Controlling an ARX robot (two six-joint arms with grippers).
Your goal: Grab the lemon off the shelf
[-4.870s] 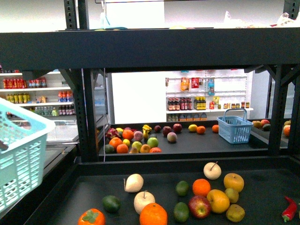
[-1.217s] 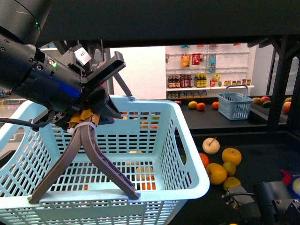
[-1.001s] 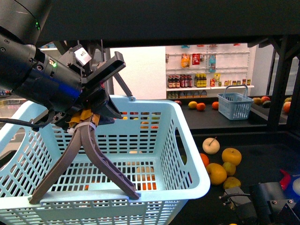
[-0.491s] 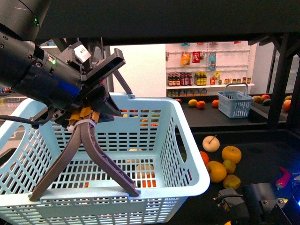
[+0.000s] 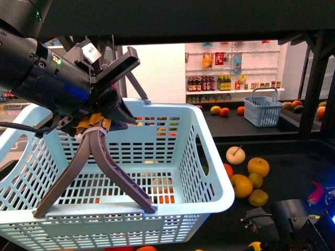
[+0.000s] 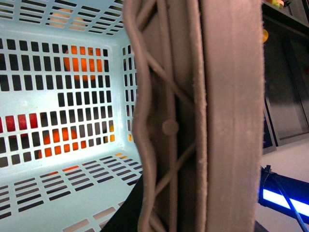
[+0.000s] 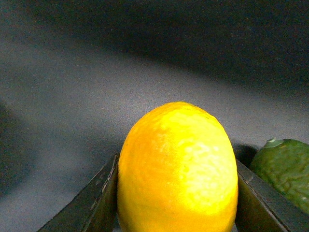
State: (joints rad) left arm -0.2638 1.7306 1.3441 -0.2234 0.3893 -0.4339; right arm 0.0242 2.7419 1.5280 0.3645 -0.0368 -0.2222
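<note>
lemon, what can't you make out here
- Right wrist view: lemon partly cut off by the picture's edge, so contact with the shelf is unseen.
- Front view: light blue basket hides much of the shelf behind it.
- Left wrist view: basket handle blocks most; fruit only colour patches through slots.

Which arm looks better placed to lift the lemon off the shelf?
Right. The right gripper has its fingers against both sides of the lemon. The left gripper is holding the basket by its handle.
</note>
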